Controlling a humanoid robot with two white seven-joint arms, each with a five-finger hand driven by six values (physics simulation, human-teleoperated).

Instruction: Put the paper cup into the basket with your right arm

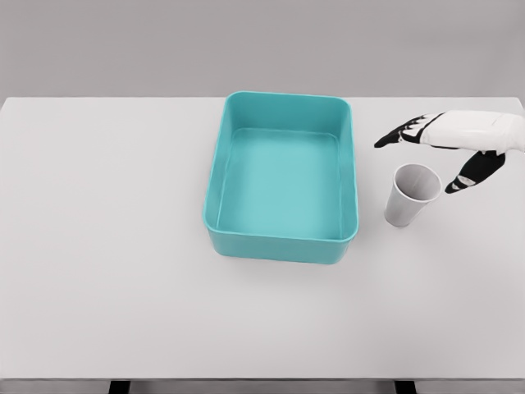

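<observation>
Scene: a pale grey table (pixel 123 246) fills most of the frame, seen from above.
Basket: a teal basket (pixel 353 176), rectangular and empty, sits at centre frame.
Paper cup: a white paper cup (pixel 408 199) stands upright, mouth open upward, at right of centre, just beside the basket's right wall and apart from it.
Right hand: the right hand (pixel 455 144) enters from the right edge, fingers spread and holding nothing; fingers reach above and behind the cup, thumb (pixel 472 172) drops at its right, seemingly bracketing it for a grasp.
Left arm: out of frame.
Task progress: the cup is not yet gripped.
Writing: no brand, label or text is visible anywhere.
</observation>
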